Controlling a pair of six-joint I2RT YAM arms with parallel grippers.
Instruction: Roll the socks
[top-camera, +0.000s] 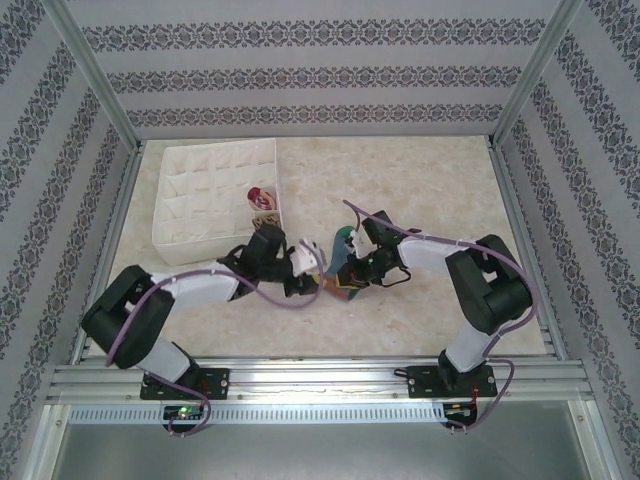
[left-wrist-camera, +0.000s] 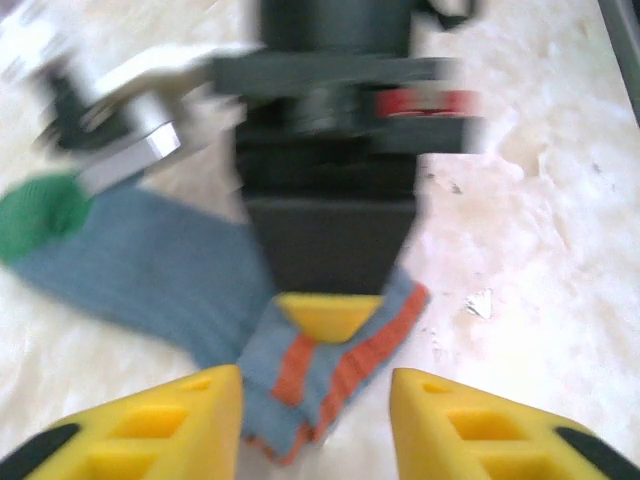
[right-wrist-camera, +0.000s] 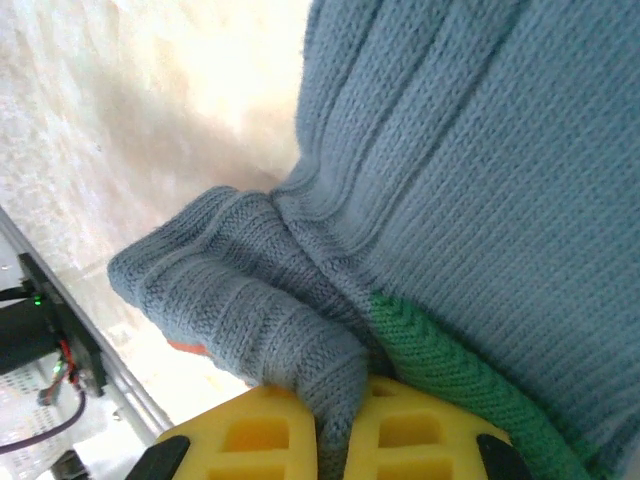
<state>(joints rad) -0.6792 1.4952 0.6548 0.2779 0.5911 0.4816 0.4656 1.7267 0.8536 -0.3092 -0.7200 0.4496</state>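
Your blue sock (left-wrist-camera: 150, 270) lies just below the centre of the top view on the pale marbled table (left-wrist-camera: 540, 250). It is soft ribbed knit with a green toe (left-wrist-camera: 40, 215) and an orange-striped cuff (left-wrist-camera: 330, 370). The right pincer (right-wrist-camera: 340, 425) is clenched on a bunched fold of that knit. The left pincer (left-wrist-camera: 315, 390) stands released, with a yellow finger on either side of the cuff. I judge the rolling barely begun. Next you'd want the left to close on the cuff and turn it tightly, because limp knit springs loose. The white quilted box (top-camera: 195, 245) at upper left holds two rolled socks (top-camera: 262, 197).
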